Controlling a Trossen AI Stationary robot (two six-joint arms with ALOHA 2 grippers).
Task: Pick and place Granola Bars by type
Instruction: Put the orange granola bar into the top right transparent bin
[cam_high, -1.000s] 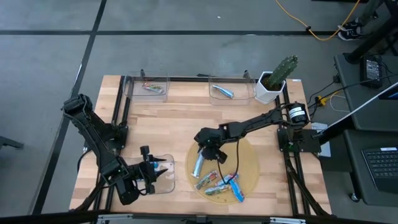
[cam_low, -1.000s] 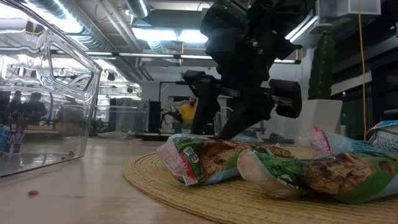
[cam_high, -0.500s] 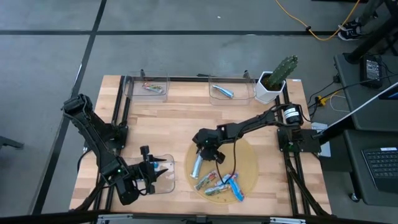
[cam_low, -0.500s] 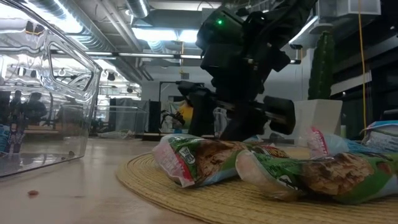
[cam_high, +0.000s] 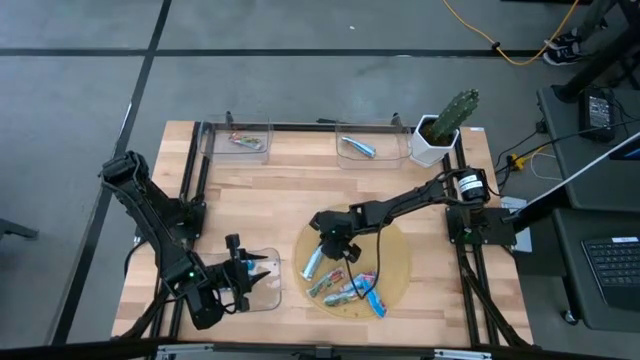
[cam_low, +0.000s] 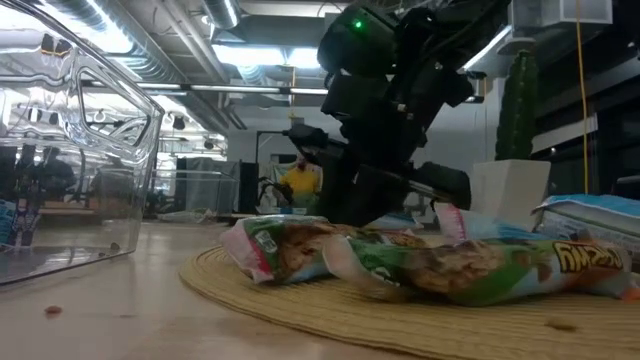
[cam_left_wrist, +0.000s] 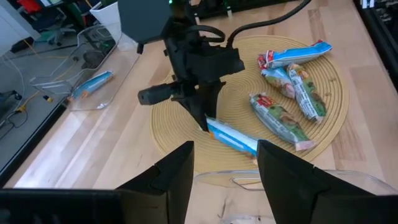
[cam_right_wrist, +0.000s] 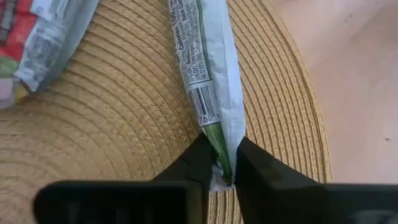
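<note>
The blue bar (cam_high: 312, 262) lies on the round woven mat (cam_high: 398, 262), near the mat's edge on the left arm's side, and one end of its wrapper sits pinched between the fingers of the right hand (cam_high: 327, 246). In the right wrist view the two dark fingers (cam_right_wrist: 193, 163) have closed on the crimped end of this bar (cam_right_wrist: 208, 74), just past the barcode, while the rest of the wrapper stretches away from the hand flat on the mat (cam_right_wrist: 106, 118). The left wrist view shows the same grip from the other side: the right hand (cam_left_wrist: 202, 118) points down onto the far end of the blue bar (cam_left_wrist: 231, 135).

In front of the right hand, toward the mat's front edge, lies a cluster of other bars (cam_high: 350, 290): green-and-red ones and another blue one, all but one touching or overlapping each other. In the low view these green bars (cam_low: 420, 262) lie across the front of the mat (cam_low: 300, 305), with the right hand (cam_low: 350, 205) behind them.

Well apart from the right hand, at the far edge of the surface (cam_high: 270, 190), stand two clear trays: one (cam_high: 240, 140) holds a green-and-red bar (cam_high: 246, 141), the other (cam_high: 362, 146) a blue bar (cam_high: 357, 146). A potted cactus (cam_high: 446, 125) stands beside the second tray.

The left hand (cam_high: 258, 277) hovers over a third clear tray (cam_high: 262, 283) at the near left corner, its fingers (cam_left_wrist: 171, 180) parted with nothing between them.
</note>
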